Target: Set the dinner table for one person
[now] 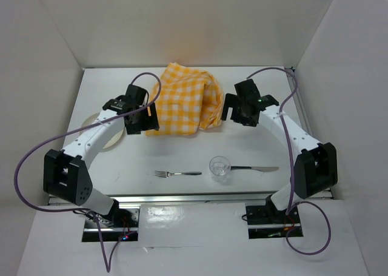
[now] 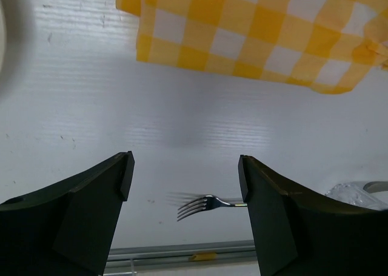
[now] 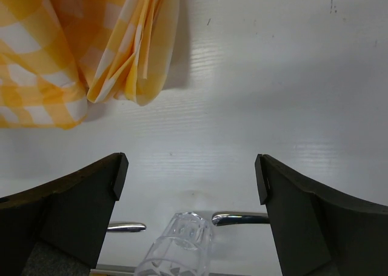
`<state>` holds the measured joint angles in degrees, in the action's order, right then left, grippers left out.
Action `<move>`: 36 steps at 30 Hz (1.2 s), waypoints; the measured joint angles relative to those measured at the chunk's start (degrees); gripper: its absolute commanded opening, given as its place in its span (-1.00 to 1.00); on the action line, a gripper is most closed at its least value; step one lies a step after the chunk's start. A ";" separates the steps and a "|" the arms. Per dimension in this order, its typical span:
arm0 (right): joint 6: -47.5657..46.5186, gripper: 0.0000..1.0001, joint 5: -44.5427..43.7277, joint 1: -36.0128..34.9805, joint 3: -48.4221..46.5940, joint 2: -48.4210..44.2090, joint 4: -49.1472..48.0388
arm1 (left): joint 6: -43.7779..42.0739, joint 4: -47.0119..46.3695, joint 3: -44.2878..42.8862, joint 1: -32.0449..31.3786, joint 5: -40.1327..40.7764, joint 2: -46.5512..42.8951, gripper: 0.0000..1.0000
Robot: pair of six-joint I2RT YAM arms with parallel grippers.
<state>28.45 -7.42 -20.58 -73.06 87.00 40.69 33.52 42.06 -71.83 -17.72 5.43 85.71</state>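
The white dinner table (image 1: 182, 151) holds a yellow-and-white checked cloth (image 1: 185, 100) bunched at the back middle. A fork (image 1: 177, 173) lies near the front edge, a clear glass (image 1: 219, 168) stands right of it, and a knife (image 1: 254, 168) lies right of the glass. A pale plate (image 1: 112, 138) sits at the left, partly under the left arm. My left gripper (image 1: 138, 123) is open and empty just left of the cloth's front corner. My right gripper (image 1: 237, 113) is open and empty just right of the cloth. The right wrist view shows the glass (image 3: 182, 242) and the knife handle (image 3: 239, 218) below the open jaws.
White walls enclose the table at the left, back and right. A metal rail (image 1: 182, 198) runs along the near edge by the arm bases. Purple cables loop from both arms. The fork tines (image 2: 200, 206) and the cloth's edge (image 2: 254, 27) show in the left wrist view.
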 measured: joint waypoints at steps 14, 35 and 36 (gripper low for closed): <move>0.83 1.00 2.40 0.00 4.33 -2.47 -1.25 | 5.51 -0.11 3.93 -0.07 -2.99 -1.49 0.67; 0.37 1.00 4.74 0.00 9.75 -9.40 -3.98 | 22.64 -22.12 19.02 4.11 -8.11 2.84 0.60; 0.31 1.00 4.76 0.00 9.75 -9.40 -3.96 | 22.86 -22.99 18.84 4.46 -8.11 4.13 0.63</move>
<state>28.75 -2.66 -20.58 -63.31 77.60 36.73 56.38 19.07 -52.99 -13.26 -2.68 89.84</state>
